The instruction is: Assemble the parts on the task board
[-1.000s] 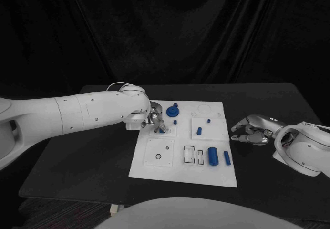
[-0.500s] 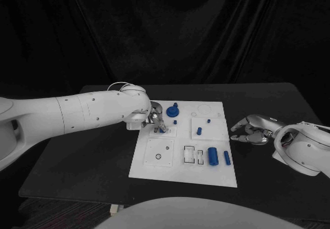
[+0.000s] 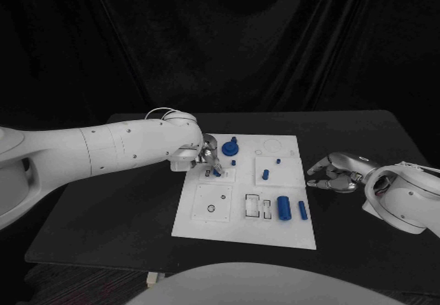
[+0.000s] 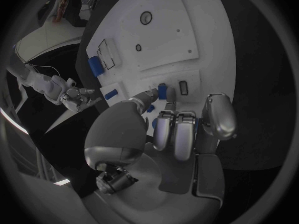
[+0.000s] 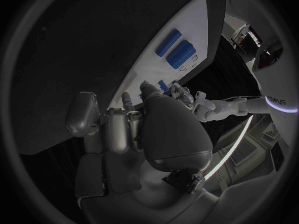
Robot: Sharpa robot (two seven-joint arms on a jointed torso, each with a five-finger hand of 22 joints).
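Silver fingers [image 4: 167, 100] around blue peg [image 4: 162, 91]

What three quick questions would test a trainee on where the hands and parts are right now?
1. True or false: the right hand is above the task board.
2. Where are the left hand's fingers?
A. at the board's near edge
B. over the board's far left part, beside the round blue part
C. on the table, off the board
3. Fill in: the two blue cylinders lying side by side are closer to the ___ hand.

Key: 1 false, it is beside the board, over the table; 2 B; 3 right.
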